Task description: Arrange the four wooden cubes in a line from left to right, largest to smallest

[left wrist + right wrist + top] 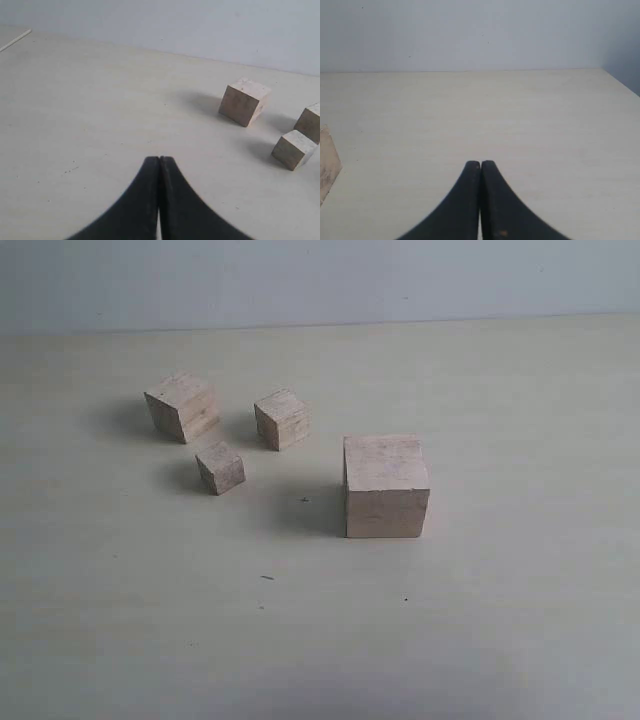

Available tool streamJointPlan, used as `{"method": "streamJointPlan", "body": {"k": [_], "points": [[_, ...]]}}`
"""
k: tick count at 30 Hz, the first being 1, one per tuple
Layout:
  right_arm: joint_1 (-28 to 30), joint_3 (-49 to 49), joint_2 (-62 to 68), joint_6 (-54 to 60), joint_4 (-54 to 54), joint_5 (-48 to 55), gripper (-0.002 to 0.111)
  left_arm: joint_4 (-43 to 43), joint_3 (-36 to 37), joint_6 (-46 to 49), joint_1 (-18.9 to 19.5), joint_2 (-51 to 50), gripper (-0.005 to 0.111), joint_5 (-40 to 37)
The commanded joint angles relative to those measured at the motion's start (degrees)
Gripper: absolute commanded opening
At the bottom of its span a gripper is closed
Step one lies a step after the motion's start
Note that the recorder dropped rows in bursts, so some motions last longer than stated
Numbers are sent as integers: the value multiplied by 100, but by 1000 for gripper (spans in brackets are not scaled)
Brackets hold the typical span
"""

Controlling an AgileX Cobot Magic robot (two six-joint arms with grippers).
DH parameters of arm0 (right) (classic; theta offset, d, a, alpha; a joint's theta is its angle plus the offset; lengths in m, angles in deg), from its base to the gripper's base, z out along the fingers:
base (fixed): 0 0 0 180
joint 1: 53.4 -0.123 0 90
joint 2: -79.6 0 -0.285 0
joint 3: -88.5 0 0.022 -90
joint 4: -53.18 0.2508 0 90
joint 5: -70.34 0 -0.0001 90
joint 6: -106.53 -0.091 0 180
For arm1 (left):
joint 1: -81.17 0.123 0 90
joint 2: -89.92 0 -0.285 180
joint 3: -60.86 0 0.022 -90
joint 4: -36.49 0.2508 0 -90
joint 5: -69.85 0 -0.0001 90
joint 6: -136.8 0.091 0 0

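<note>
Four wooden cubes stand on the bench (480,630), and their order is not what the task needs. The largest cube (386,485) sits right of centre, square to the exterior view and well apart from the rest. The second cube (182,406) stands furthest left and toward the back. The third cube (282,418) is near it on the right, and the smallest cube (220,467) lies just in front, between those two. These three are turned corner-on, and none touches another. The left tool (159,165) has its fingers pressed together on nothing, with the cluster of three ahead of it. The right tool (480,167) is likewise pressed together and empty, and only a sliver of the largest cube shows at the edge of its camera. Neither tool appears in the exterior view.

Hazards, as judged from this layout:
- A tool closing on a rotated cube without first aligning to its faces would probably bear on the corners and spin or eject it.
- The three small cubes sit close together, so spread fingers descending on one may knock a neighbour.
- The largest cube may need nearly the full opening, so an off-centre grip could let it slip.
- That cube must travel to the left end, so the arms risk fouling each other near the middle.

No brand, label or legible writing is visible on any cube or surface.
</note>
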Motion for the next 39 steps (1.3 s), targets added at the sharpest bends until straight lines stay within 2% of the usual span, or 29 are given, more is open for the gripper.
{"method": "streamJointPlan", "body": {"k": [1,14,17,22,25,32,39], "points": [[28,24,-33,28,-6,-37,0,13,-3,13,-32,36,0,43],[28,24,-33,28,-6,-93,0,13,-3,13,-32,36,0,43],[28,24,-33,28,-6,-628,0,13,-3,13,-32,36,0,43],[28,24,-33,28,148,-2589,0,13,-3,13,-32,36,0,43],[28,24,-33,28,148,-3384,0,13,-3,13,-32,36,0,43],[28,24,-33,-13,148,-3726,0,13,-3,13,-32,36,0,43],[28,24,-33,-1201,156,-3957,0,13,-3,13,-32,36,0,43]]}}
